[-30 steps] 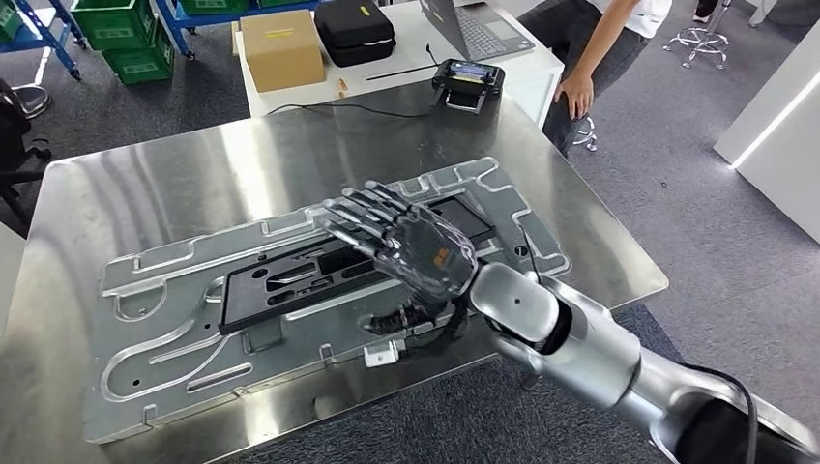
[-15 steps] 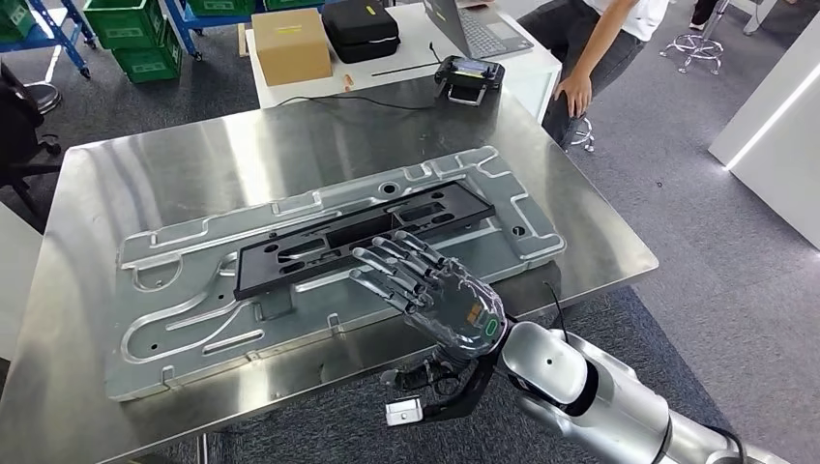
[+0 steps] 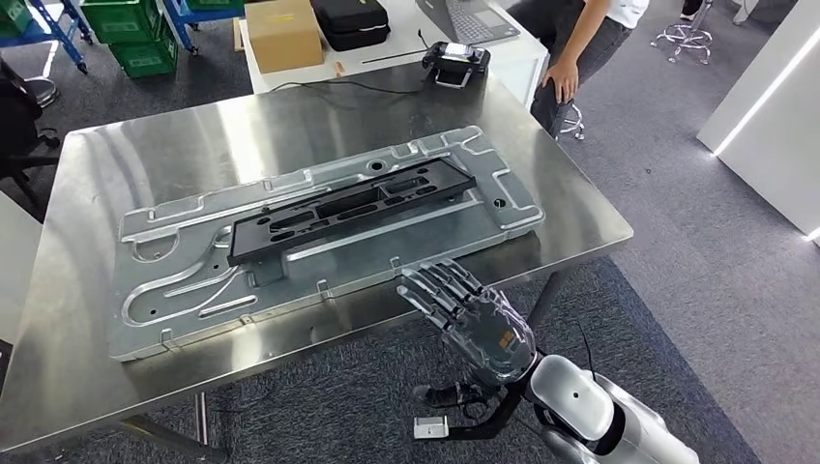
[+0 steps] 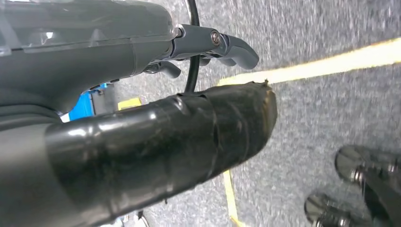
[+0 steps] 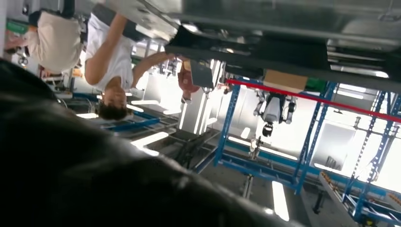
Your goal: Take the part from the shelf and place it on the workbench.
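Right robot hand hovers just off the near edge of the steel tabletop, fingers spread and holding nothing. Left robot hand hangs over grey carpet with a yellow line; its fingers look loosely curled around nothing, though the close view makes that hard to judge. Farther in, the black part lies flat on a grey metal fixture plate that covers the middle of the tabletop, well apart from the right robot hand. Beyond the far edge, a white table carries a cardboard box, a black case and a small black device. A person sits near the far right corner.
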`<state>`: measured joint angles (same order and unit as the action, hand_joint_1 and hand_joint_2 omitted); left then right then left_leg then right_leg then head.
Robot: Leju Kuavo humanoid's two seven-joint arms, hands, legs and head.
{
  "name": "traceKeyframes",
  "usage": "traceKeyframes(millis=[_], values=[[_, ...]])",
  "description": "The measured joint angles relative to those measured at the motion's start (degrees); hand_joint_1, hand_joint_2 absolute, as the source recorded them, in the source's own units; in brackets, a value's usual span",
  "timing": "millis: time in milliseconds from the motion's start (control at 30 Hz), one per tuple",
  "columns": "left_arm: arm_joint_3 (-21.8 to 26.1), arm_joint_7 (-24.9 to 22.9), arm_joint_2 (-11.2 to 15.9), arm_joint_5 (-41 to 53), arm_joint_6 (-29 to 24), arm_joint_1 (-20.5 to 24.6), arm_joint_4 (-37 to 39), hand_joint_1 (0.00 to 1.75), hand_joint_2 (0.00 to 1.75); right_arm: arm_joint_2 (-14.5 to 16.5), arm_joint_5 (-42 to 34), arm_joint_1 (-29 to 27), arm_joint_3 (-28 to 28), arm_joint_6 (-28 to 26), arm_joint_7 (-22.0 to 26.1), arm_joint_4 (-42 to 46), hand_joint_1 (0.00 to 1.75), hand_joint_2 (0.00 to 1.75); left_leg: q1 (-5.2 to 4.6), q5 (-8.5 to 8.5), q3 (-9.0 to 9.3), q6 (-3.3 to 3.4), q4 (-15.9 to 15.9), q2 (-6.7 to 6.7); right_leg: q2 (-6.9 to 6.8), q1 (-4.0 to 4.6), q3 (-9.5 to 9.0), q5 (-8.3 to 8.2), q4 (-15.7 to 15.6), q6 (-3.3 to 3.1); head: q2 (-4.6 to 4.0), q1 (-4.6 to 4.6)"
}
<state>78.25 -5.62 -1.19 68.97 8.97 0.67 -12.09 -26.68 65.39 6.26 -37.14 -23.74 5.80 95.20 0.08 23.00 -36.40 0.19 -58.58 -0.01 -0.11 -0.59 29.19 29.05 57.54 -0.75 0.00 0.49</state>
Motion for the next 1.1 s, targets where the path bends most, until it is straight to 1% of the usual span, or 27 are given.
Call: traceKeyframes(millis=[33, 67, 133, 167, 200, 233, 267, 300, 333, 367, 433, 467, 500, 533, 600, 633, 667, 700, 733, 767, 800, 833, 867, 933, 1000, 1033, 1100], values=[[0.10, -0.02, -0.07, -0.01, 0.01, -0.06, -0.06, 0.00, 0.00, 0.02, -0.07, -0.56, 0.30, 0.15, -0.16, -0.08, 0.00, 0.00, 0.03, 1.77, -0.70, -0.28, -1.41, -0.04, -0.08, -0.19, 0.68, -0.68, -0.19, -0.42, -0.01, 0.01], [0.23, -0.03, -0.14, -0.01, 0.03, -0.09, -0.11, 0.00, 0.00, 0.05, -0.21, -1.19, 0.71, 0.38, -0.31, -0.19, 0.00, 0.00, 0.19, 4.51, -1.56, -0.49, -3.89, -0.04, -0.15, -0.25, 1.33, -1.30, -0.25, -0.69, -0.01, -0.03], [0.56, -0.09, -0.21, -0.03, 0.06, -0.12, -0.23, 0.00, 0.00, 0.29, -0.75, -3.18, 2.02, 1.05, -0.59, -0.68, 0.00, 0.00, 0.32, 9.83, -3.09, -0.78, -10.69, -0.04, -0.33, -0.15, 2.76, -2.39, -0.19, -0.96, -0.01, -0.04], [0.72, -0.13, -0.22, -0.03, 0.10, -0.10, -0.29, 0.00, 0.00, 0.48, -1.05, -4.32, 2.80, 1.39, -0.69, -1.08, 0.00, 0.00, 0.35, 10.82, -3.24, -0.84, -13.37, -0.04, -0.48, -0.10, 3.50, -2.90, -0.08, -0.94, -0.01, -0.05], [0.84, -0.16, -0.24, -0.04, 0.15, -0.09, -0.35, 0.00, 0.00, 0.65, -1.27, -5.28, 3.51, 1.62, -0.76, -1.52, 0.00, 0.00, 0.35, 10.45, -2.64, -0.84, -14.51, -0.03, -0.60, -0.07, 4.24, -3.39, 0.09, -0.88, -0.01, -0.05], [0.92, -0.22, -0.25, -0.04, 0.19, -0.08, -0.38, 0.00, 0.00, 0.80, -1.40, -5.95, 4.07, 1.77, -0.79, -1.94, 0.00, 0.00, 0.35, 9.15, -1.13, -0.75, -13.76, -0.03, -0.67, -0.07, 5.01, -3.85, 0.31, -0.79, -0.02, -0.06], [1.01, -0.29, -0.26, -0.05, 0.22, -0.06, -0.42, 0.00, 0.00, 0.93, -1.51, -6.43, 4.51, 1.94, -0.90, -2.30, 0.00, 0.00, 0.35, 7.64, 1.41, -0.55, -11.06, -0.05, -0.65, -0.08, 5.74, -4.32, 0.57, -0.65, -0.01, -0.06], [1.08, -0.38, -0.27, -0.07, 0.23, 0.00, -0.49, 0.00, 0.00, 1.09, -1.64, -6.87, 4.93, 2.19, -1.06, -2.62, 0.00, 0.00, 0.31, 6.89, 4.48, -0.25, -7.12, -0.08, -0.62, -0.06, 6.35, -4.72, 0.84, -0.46, -0.01, -0.06], [1.16, -0.48, -0.27, -0.10, 0.24, 0.06, -0.58, 0.00, 0.00, 1.26, -1.80, -7.28, 5.33, 2.51, -1.29, -2.99, 0.00, 0.00, 0.21, 6.76, 7.33, 0.03, -3.02, -0.13, -0.61, -0.01, 6.83, -5.11, 1.07, -0.20, -0.01, -0.04], [1.23, -0.49, -0.30, -0.15, 0.36, 0.14, -0.68, 0.00, 0.00, 1.45, -1.97, -7.64, 5.69, 2.83, -1.61, -3.50, 0.00, 0.00, 0.08, 7.05, 9.26, 0.27, 0.11, -0.18, -0.63, 0.03, 7.13, -5.54, 1.18, 0.11, -0.01, -0.03], [1.44, 0.40, -0.71, -0.51, 2.64, 0.18, -1.29, 0.00, 0.00, 1.95, -2.27, -8.08, 6.20, 3.26, -2.50, -5.38, 0.00, 0.00, -0.15, 7.30, 10.16, 0.67, 2.54, -0.22, -0.69, 0.08, 7.31, -6.49, 1.00, 0.82, -0.01, -0.01], [1.59, 0.83, -1.52, -0.88, 5.85, 0.03, -2.83, 0.00, 0.00, 2.26, -2.51, -8.15, 6.32, 3.34, -2.98, -6.84, 0.00, 0.00, -0.06, 6.84, 9.83, 0.96, 2.70, -0.08, -0.65, 0.02, 7.39, -6.70, 0.95, 1.16, -0.02, -0.02], [1.88, 0.81, -3.05, -1.40, 11.17, -0.21, -6.32, 0.00, 0.00, 2.59, -2.86, -8.18, 6.41, 3.30, -3.38, -8.71, 0.00, 0.00, 0.05, 6.27, 9.50, 1.45, 2.90, 0.08, -0.54, -0.04, 7.68, -6.03, 1.41, 1.44, -0.01, 0.00], [2.27, 0.25, -4.91, -1.90, 17.77, -0.51, -11.22, 0.00, 0.00, 2.93, -3.26, -8.17, 6.47, 3.22, -3.65, -10.73, 0.00, 0.00, 0.17, 5.62, 9.06, 1.94, 3.10, 0.27, -0.42, -0.09, 8.23, -4.38, 2.77, 1.69, -0.01, 0.01], [3.22, -1.56, -8.73, -2.75, 30.23, -0.95, -21.87, 0.00, 0.00, 3.47, -3.92, -8.14, 6.53, 2.98, -3.80, -14.47, 0.00, 0.00, 0.14, 4.43, 7.76, 2.63, 3.09, 0.47, -0.25, -0.25, 10.12, 1.11, 8.62, 2.04, -0.01, 0.04], [3.61, -2.06, -10.08, -2.92, 33.79, -1.06, -25.80, 0.00, 0.00, 3.70, -4.12, -8.14, 6.54, 2.91, -3.82, -15.91, 0.00, 0.00, 0.04, 3.89, 6.94, 2.72, 2.92, 0.49, -0.23, -0.29, 11.04, 3.42, 12.31, 2.20, -0.01, 0.03], [3.93, -2.33, -11.31, -3.01, 35.40, -1.10, -28.95, 0.00, 0.00, 3.95, -4.45, -8.14, 6.54, 2.91, -3.91, -17.17, 0.00, 0.00, -0.04, 3.39, 6.04, 2.71, 2.69, 0.50, -0.22, -0.30, 11.47, 4.58, 15.26, 2.31, -0.01, 0.03], [4.28, -2.48, -12.37, -2.96, 35.72, -1.14, -31.66, 0.00, 0.00, 4.22, -5.03, -8.14, 6.54, 2.98, -4.14, -18.40, 0.00, 0.00, -0.10, 2.95, 5.13, 2.65, 2.39, 0.50, -0.22, -0.29, 11.06, 4.45, 16.62, 2.34, 0.00, 0.03], [4.68, -2.55, -13.40, -2.77, 35.28, -1.14, -33.92, 0.00, 0.00, 4.49, -5.88, -8.13, 6.56, 3.07, -4.46, -19.76, 0.00, 0.00, -0.14, 2.60, 4.28, 2.56, 2.02, 0.51, -0.21, -0.28, 9.54, 3.24, 15.78, 2.28, -0.01, 0.03], [5.13, -2.56, -14.25, -2.43, 34.84, -1.13, -35.83, 0.00, 0.00, 4.78, -7.00, -8.06, 6.62, 3.13, -4.75, -21.35, 0.00, 0.00, -0.14, 2.34, 3.55, 2.43, 1.62, 0.51, -0.21, -0.27, 7.01, 1.66, 12.86, 2.14, -0.01, 0.04], [5.63, -2.47, -14.89, -1.95, 34.57, -1.12, -37.35, 0.00, 0.00, 5.12, -8.50, -7.86, 6.75, 3.15, -4.79, -23.36, 0.00, 0.00, -0.15, 2.13, 2.93, 2.27, 1.23, 0.50, -0.19, -0.23, 4.07, 0.87, 8.70, 1.91, -0.01, 0.03], [6.13, -2.31, -15.31, -1.38, 34.33, -1.09, -38.51, 0.00, 0.00, 5.51, -10.22, -7.61, 6.96, 3.08, -4.54, -25.67, 0.00, 0.00, -0.21, 1.92, 2.45, 2.05, 0.86, 0.50, -0.15, -0.08, 1.47, 0.62, 4.70, 1.69, -0.01, 0.02], [6.64, -2.13, -15.53, -0.87, 34.03, -1.06, -39.37, 0.00, 0.00, 5.98, -12.07, -7.36, 7.21, 2.98, -4.02, -28.22, 0.00, 0.00, -0.26, 1.64, 2.17, 1.77, 0.62, 0.49, -0.10, 0.09, -0.15, 0.74, 1.93, 1.46, 0.00, 0.02], [7.64, -1.86, -15.72, -0.11, 33.41, -1.02, -40.55, 0.00, 0.00, 6.91, -14.83, -7.02, 7.60, 2.77, -3.00, -33.01, 0.00, 0.00, -0.36, 0.86, 1.82, 1.15, 0.61, 0.46, -0.04, 0.40, -0.76, 0.89, 0.16, 1.05, 0.00, 0.02], [8.43, -1.78, -15.75, 0.23, 32.91, -1.07, -41.27, 0.00, 0.00, 7.85, -15.81, -6.66, 7.69, 2.38, -2.28, -36.68, 0.00, 0.00, -0.44, 1.04, 1.27, 0.55, 0.35, 0.35, -0.16, 0.05, -0.05, 0.02, -0.14, 0.32, -0.01, 0.02], [8.70, -1.72, -15.76, 0.34, 32.69, -1.06, -41.44, 0.00, 0.00, 8.31, -15.96, -6.43, 7.70, 2.17, -2.00, -38.11, 0.00, 0.00, -0.44, 2.41, 0.70, 0.26, -0.81, 0.29, -0.24, -0.13, 0.44, -0.55, -0.32, -0.20, -0.01, 0.00], [9.09, -1.60, -15.77, 0.50, 32.36, -0.96, -41.55, 0.00, 0.00, 9.14, -16.14, -6.02, 7.72, 1.90, -1.67, -40.50, 0.00, 0.00, -0.22, 7.48, -1.15, -0.29, -6.44, 0.21, -0.38, -0.19, 1.66, -1.68, -0.43, -0.91, -0.02, -0.01]])
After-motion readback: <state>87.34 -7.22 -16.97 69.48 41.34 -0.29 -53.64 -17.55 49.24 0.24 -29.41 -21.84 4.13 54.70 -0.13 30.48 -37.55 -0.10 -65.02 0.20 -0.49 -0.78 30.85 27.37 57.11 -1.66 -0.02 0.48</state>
